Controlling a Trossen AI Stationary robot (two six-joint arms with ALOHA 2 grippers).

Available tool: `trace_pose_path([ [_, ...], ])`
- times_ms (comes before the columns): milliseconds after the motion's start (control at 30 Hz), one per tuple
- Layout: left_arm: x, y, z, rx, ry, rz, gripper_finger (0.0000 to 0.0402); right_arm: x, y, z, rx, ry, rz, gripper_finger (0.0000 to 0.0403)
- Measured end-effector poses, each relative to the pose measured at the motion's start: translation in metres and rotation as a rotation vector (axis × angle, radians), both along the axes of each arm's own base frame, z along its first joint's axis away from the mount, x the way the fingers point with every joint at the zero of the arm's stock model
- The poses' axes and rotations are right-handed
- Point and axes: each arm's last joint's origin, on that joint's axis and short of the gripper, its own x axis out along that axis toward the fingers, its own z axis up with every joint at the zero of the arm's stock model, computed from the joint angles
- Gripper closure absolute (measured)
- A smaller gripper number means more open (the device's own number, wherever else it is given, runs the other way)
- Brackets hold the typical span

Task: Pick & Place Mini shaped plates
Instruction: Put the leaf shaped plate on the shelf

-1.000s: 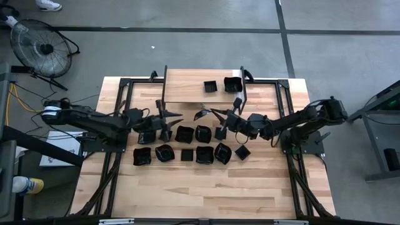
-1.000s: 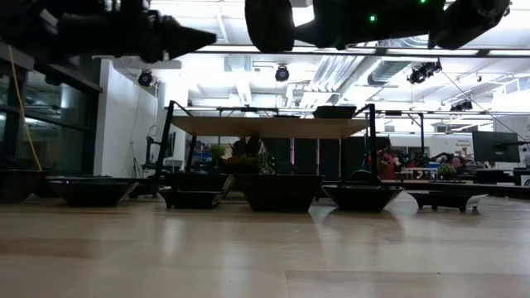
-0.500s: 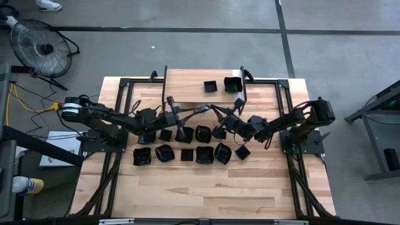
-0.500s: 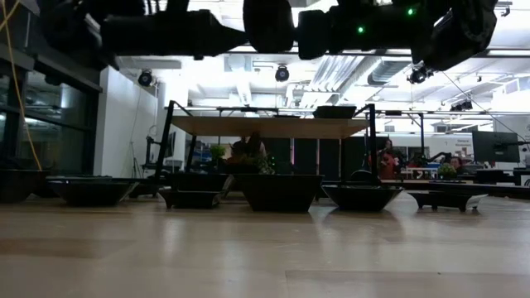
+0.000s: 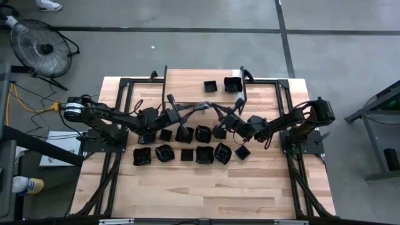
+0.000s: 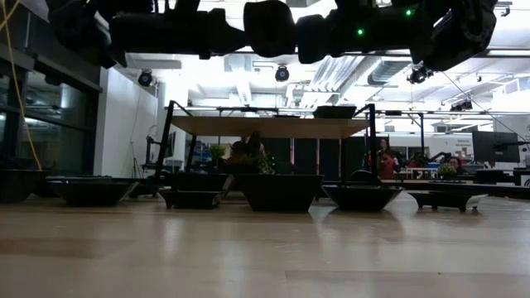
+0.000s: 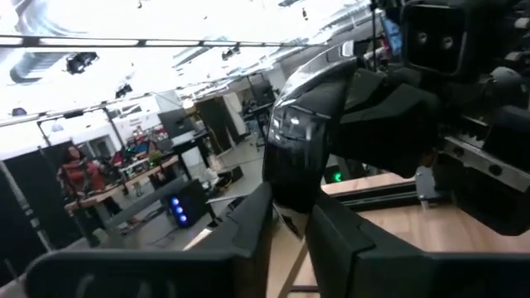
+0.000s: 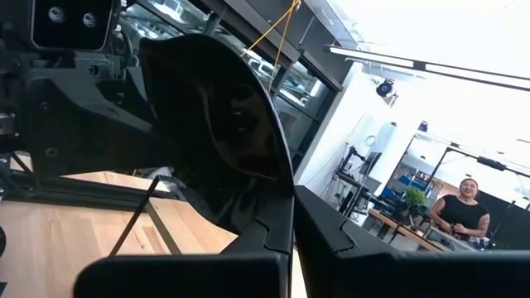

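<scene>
High view: two mini plates placed on raised shelf; about eleven left below it on surface. Right hand pinching held plate mid-air beside shelf; left hand closing around it.

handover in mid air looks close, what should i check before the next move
1. Right claw shut on plate: ok.
2. Left claw up at that same plate: ok.
3. Left claw's hold firm enough to take it: cannot tell.
4. Plate well above the table: ok.
5. Bare room on shelf beside the shelf plates: ok.
</scene>
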Motion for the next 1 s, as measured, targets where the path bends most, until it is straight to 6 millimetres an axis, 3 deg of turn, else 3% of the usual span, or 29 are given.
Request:
trace_pose_path([
  [167, 0.000, 0.001, 0.001, -0.007, -0.006, 0.017, 0.0393, 0.000, 0.000, -0.001, 0.000, 0.010, 0.000, 0.0403],
  [367, 0.000, 0.001, 0.000, -0.014, -0.004, 0.018, 0.0398, 0.001, 0.000, -0.003, -0.005, 0.036, 0.007, 0.0392],
  [533, 0.000, 0.000, -0.001, -0.009, 0.004, -0.010, 0.0400, 0.001, 0.007, -0.004, -0.039, 0.068, 0.031, 0.0335],
  [767, 0.000, 0.000, -0.001, -0.025, -0.003, 0.012, 0.0401, -0.013, 0.024, 0.017, 0.005, 0.058, -0.049, 0.0244],
  [1000, -0.008, 0.014, 0.007, -0.052, 0.024, 0.080, 0.0401, -0.035, 0.039, 0.036, 0.075, 0.100, -0.156, 0.0220],
])
